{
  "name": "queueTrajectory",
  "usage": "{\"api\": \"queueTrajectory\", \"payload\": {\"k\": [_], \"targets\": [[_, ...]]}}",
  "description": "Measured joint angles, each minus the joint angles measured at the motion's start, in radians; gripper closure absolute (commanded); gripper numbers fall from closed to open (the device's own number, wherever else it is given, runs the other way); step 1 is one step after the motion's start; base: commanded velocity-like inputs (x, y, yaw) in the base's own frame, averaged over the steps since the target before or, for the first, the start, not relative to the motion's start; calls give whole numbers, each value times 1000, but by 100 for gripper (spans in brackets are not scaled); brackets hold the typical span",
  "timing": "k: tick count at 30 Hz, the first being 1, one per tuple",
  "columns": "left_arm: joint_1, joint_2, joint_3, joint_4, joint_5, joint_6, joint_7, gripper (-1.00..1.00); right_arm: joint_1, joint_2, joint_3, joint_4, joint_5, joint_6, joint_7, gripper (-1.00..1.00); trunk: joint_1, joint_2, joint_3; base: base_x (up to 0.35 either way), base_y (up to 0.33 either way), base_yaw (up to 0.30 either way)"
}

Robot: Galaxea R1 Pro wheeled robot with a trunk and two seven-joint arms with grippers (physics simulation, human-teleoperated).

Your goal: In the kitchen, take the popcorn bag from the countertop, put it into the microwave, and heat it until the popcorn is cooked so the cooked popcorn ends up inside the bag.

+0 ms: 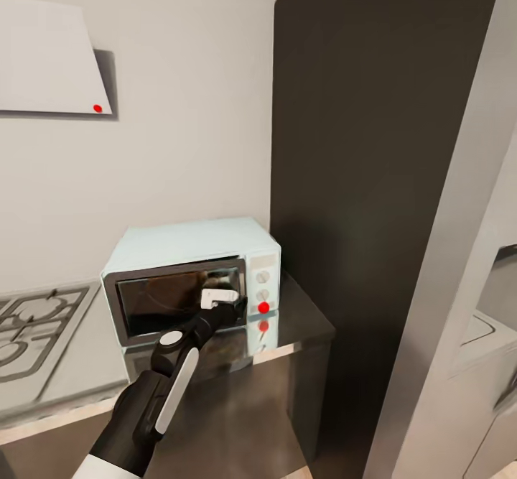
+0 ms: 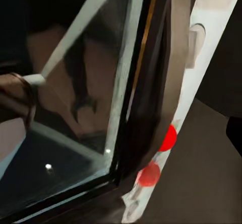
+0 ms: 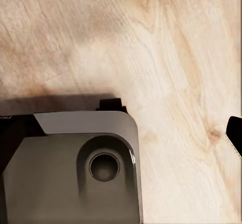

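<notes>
The pale mint-blue microwave [image 1: 188, 245] stands on the glossy grey countertop [image 1: 305, 324], its dark glass door shut. A red light [image 1: 263, 307] glows on its right panel. My left gripper [image 1: 228, 301] is right at the door's right edge, beside that panel. In the left wrist view it [image 2: 126, 116] looks open, fingers wide apart, with the door glass [image 2: 75, 108] and the red light [image 2: 168, 138] very close. A dim brown shape [image 1: 179, 289] sits behind the glass; I cannot tell if it is the popcorn bag. My right gripper [image 3: 121, 131] hangs open over the floor.
A grey gas hob [image 1: 29, 328] lies left of the microwave. A tall dark cabinet [image 1: 373, 141] stands close on its right. A white hood [image 1: 50, 55] hangs on the wall. The right wrist view has wooden floor [image 3: 176, 58] and my grey base [image 3: 75, 173].
</notes>
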Motion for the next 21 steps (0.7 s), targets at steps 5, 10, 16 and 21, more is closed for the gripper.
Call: {"api": "queueTrajectory", "payload": {"k": [5,10,16,21], "targets": [[0,1,0,-1,0,0,0,-100,0,0,0,0,0,0,0,-100,0,0,0,189,-125,0],[10,1,0,-11,4,0,-5,-100,0,0,0,0,0,0,0,-100,0,-1,0,128,-84,0],[0,0,-2,-7,2,2,0,-100,0,0,0,0,0,0,0,-100,1,0,0,-130,-5,0],[0,-1,-2,-9,-1,3,73,-100,0,0,0,0,0,0,0,-100,1,0,0,-337,0,0]]}}
